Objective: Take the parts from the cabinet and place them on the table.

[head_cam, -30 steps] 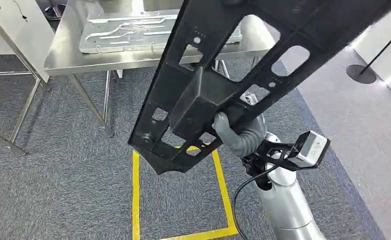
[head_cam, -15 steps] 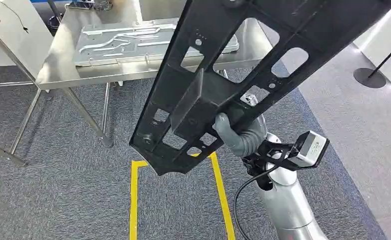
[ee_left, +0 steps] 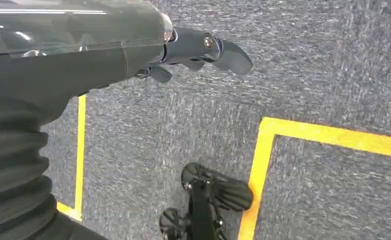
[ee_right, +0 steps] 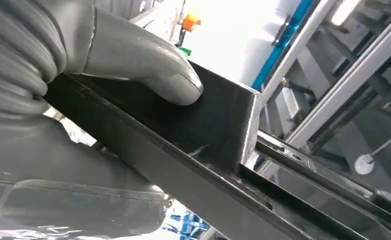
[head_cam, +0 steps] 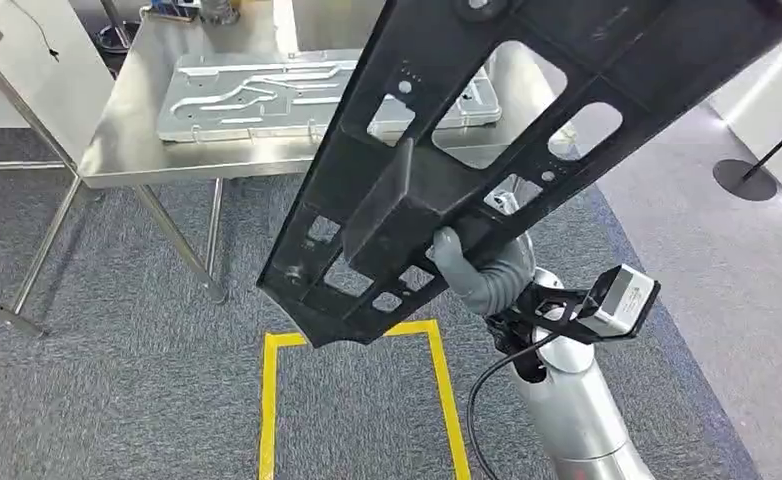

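Right hand [head_cam: 482, 272] clamps the long black part [head_cam: 437, 190], thumb pressed on its boxy rib; part slants toward 1 o'clock over the carpet in front of the steel table [head_cam: 132, 125]. Left hand [ee_left: 193, 50] over carpet, fingers seemingly loosely apart, holding nothing.

Bright even indoor light, glare on steel table [head_cam: 117, 120], blown-out background in right wrist view

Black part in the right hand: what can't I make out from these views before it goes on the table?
- Black part: far end cut off by head view's top edge.
- Right hand: its fingers are hidden behind the part; thumb visible in the right wrist view.
- Steel table: right side hidden by the part.
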